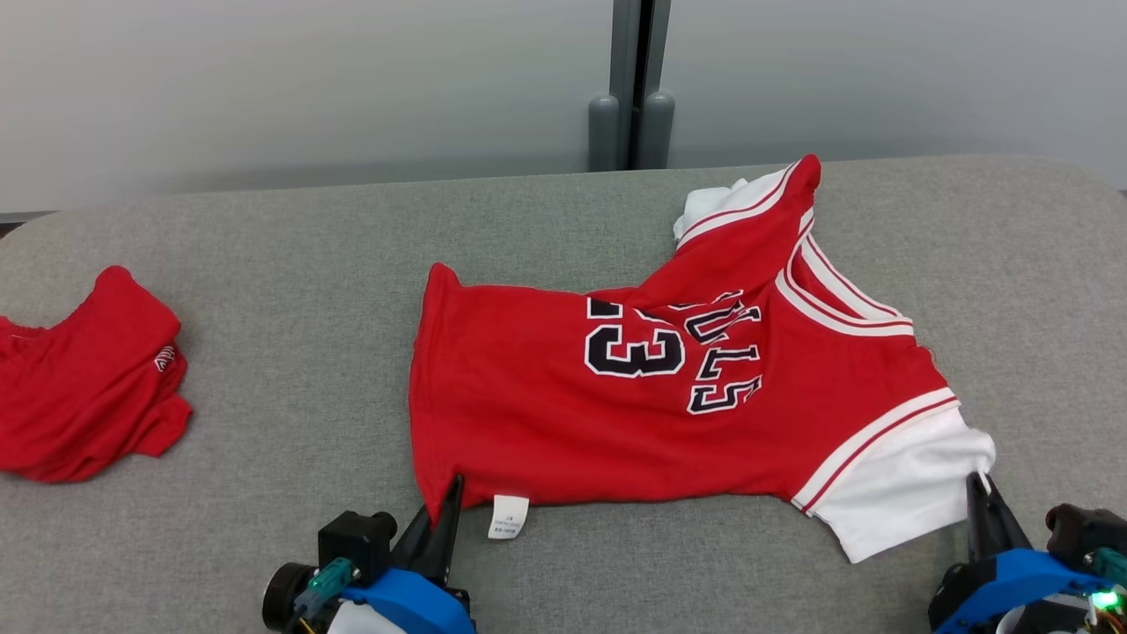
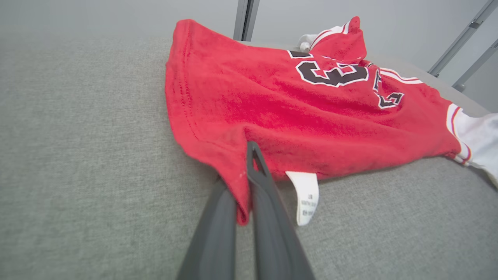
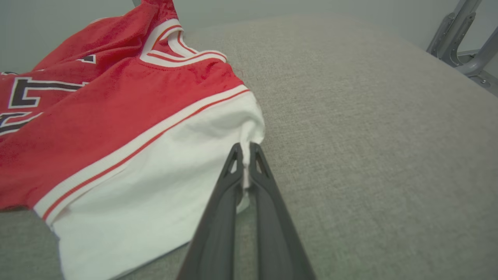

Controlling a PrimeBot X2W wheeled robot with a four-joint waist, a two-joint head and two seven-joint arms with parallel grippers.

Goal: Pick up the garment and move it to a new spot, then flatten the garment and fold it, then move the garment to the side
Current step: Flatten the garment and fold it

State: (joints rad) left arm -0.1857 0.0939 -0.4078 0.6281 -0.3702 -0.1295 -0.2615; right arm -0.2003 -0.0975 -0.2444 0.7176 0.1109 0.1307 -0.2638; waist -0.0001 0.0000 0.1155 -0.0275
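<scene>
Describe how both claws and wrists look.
The left claw and right claw each have two long, dark grey, tapering fingers with a triangular cut-out near the tip, on a blue housing. A black block with a teal connector sits beside each; a green light glows at the right wrist.

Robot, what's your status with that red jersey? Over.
Left gripper jaws shut on red jersey hem corner. Right gripper jaws shut on white sleeve. Jersey lies rumpled. Second red garment far left, apart.

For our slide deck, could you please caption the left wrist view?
Left gripper shut on a corner of the red jersey, beside its white label.
</scene>
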